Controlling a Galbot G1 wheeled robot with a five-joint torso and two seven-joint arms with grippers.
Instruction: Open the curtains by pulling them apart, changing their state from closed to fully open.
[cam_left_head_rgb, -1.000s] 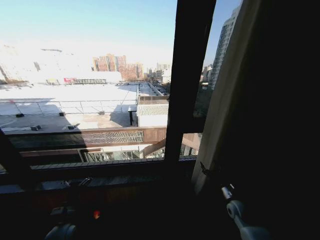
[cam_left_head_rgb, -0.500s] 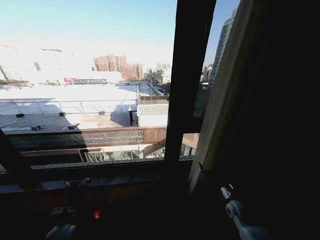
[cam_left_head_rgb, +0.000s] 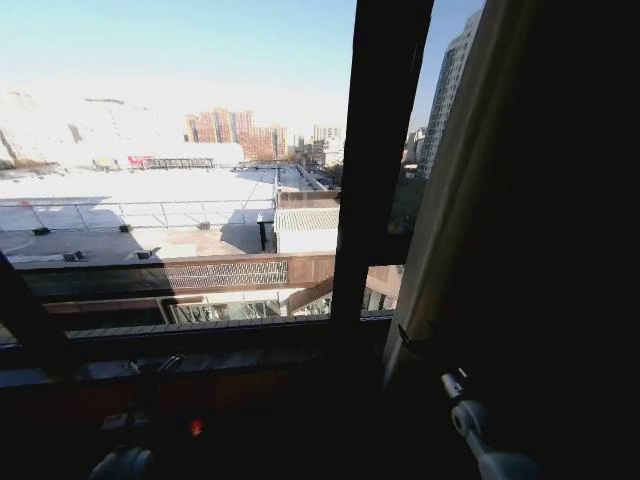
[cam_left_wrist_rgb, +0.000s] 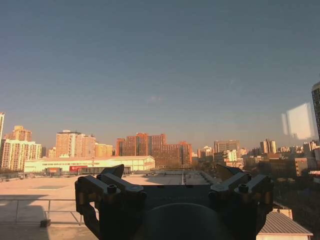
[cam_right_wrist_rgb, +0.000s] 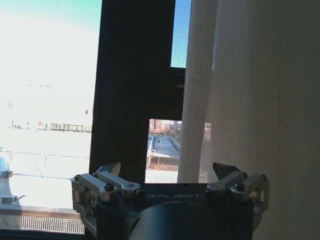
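Window frame (cam_right_wrist_rgb: 132, 90) behind; right pincer (cam_right_wrist_rgb: 170, 172) marked "GALBOT", spread, facing curtains (cam_right_wrist_rgb: 250, 100).

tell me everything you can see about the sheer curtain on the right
The curtain is a sheer, cream-white woven panel with soft vertical pleats, hanging upright and gathered at the right of the dark window frame. Daylight glows through it. In the head view its pale edge runs slightly slanted, the rest in shadow. The right gripper is open just before its edge; contact is unclear.
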